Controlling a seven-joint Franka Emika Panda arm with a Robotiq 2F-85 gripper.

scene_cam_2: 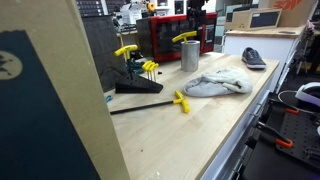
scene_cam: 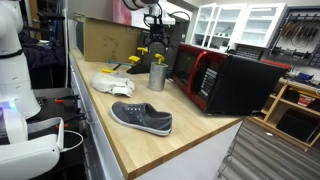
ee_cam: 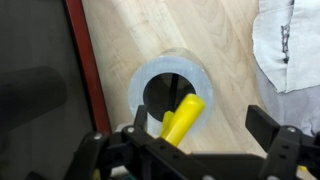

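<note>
No text, label, brand, number or sign could be read in any view. In an exterior view, a dark panel at the left of the frame carried a pale mark at its left edge, cut off and too blurred to read. The cardboard box in the upper middle of an exterior view showed only plain brown faces at this size. The front of the red microwave at the right was too small for any badge to be made out. In the wrist view the metal cup at the centre showed a rim crossed by a yellow handle.
</note>
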